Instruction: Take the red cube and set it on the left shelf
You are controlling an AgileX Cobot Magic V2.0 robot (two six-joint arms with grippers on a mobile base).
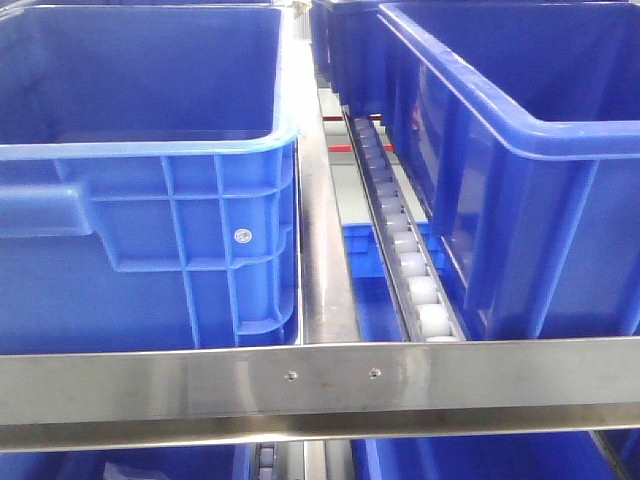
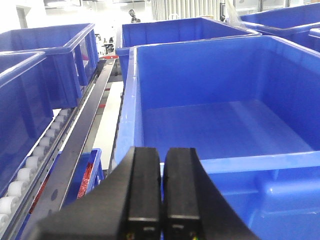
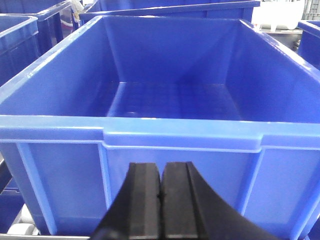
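The red cube is out of view. The left shelf shows in the front view as a flat steel front rail with a white roller track sloping up behind it, between two blue crates. My left gripper is shut with nothing between its fingers. It sits just before the near rim of an empty blue crate. My right gripper is also shut and empty, facing the front wall of another empty blue crate. Neither gripper appears in the front view.
A large blue crate stands left of the track and another right of it. More crates sit on the tier below. In the left wrist view a roller track runs along the left, and a lower crate holds something red that I cannot identify.
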